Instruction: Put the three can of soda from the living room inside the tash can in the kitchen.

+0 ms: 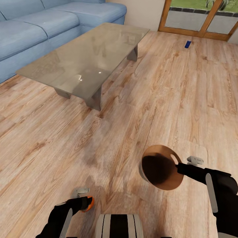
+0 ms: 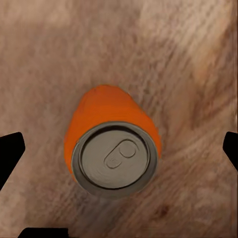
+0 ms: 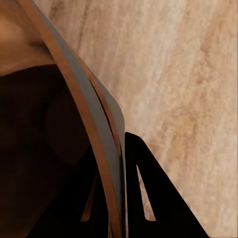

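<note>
An orange can of soda with a grey top stands on the plank floor. My left gripper hangs over it, open, its black fingertips wide apart on either side and not touching it. From the head camera the same can peeks out at the tip of the left gripper. My right gripper is shut on the rim of the brown wooden tash can, held tilted with its mouth toward me. Its thin wall passes between the right fingers. A dark blue can lies far off near the door.
A shiny low table stands ahead on the left, with a blue sofa behind it. A wood-framed glass door closes the far right. Bare plank floor stretches between me and the blue can. My base shows at the bottom.
</note>
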`<state>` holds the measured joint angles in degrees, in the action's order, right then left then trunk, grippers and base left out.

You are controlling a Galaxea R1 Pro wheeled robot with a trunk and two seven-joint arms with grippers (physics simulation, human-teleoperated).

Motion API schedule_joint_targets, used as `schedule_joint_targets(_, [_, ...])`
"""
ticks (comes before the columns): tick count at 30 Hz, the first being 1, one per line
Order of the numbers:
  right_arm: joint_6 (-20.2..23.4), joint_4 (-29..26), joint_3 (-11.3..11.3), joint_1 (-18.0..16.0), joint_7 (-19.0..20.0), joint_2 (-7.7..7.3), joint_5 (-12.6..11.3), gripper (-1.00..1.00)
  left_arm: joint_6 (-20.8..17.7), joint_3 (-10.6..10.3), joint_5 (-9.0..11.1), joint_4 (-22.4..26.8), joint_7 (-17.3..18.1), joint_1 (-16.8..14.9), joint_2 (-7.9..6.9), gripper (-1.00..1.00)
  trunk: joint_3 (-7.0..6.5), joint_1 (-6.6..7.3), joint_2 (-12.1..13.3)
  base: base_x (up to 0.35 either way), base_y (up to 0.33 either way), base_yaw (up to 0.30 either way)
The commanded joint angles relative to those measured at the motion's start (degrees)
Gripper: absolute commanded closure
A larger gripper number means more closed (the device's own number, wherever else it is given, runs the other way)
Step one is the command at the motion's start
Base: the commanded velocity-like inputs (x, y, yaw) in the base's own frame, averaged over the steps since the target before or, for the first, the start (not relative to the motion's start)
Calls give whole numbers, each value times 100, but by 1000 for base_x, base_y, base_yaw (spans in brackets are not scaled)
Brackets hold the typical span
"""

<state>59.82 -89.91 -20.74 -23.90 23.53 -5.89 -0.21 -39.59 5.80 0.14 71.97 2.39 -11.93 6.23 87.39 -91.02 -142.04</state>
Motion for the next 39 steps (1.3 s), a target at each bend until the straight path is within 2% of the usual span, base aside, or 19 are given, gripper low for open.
schedule_joint_targets(1, [18,0,0,-1,21,0,-119,100,13,0,-10,-118,-1,-45,20,-100,0,1,0,0,0,0])
schedule_joint_targets(9, [18,0,0,-1,21,0,-119,100,67,0,-24,-487,-2,-144,53,-100,0,1,0,0,0,0])
schedule_joint_targets(12, [18,0,0,-1,21,0,-119,100,237,0,-26,-639,-6,-157,54,-100,0,1,0,0,0,0])
schedule_joint_targets(18, [18,0,0,-1,21,0,-119,100,468,0,-24,-1157,-319,-427,54,-100,0,1,0,0,0,0])
schedule_joint_targets(21, [18,0,0,-1,21,1,-119,100,690,0,-23,-1398,-384,-529,54,-100,0,1,0,0,0,0])
schedule_joint_targets(26, [18,2,0,-1,21,1,-119,100,833,-1,-26,-1743,-397,-712,54,-100,0,1,0,0,0,0])
schedule_joint_targets(36, [18,5,0,-1,21,2,-119,100,939,0,-27,-1985,-404,-737,54,-100,0,1,0,0,0,0])
schedule_joint_targets(39, [18,6,0,-1,21,4,-119,100,1084,0,-24,-2116,-405,-740,54,-100,0,1,0,0,0,0])
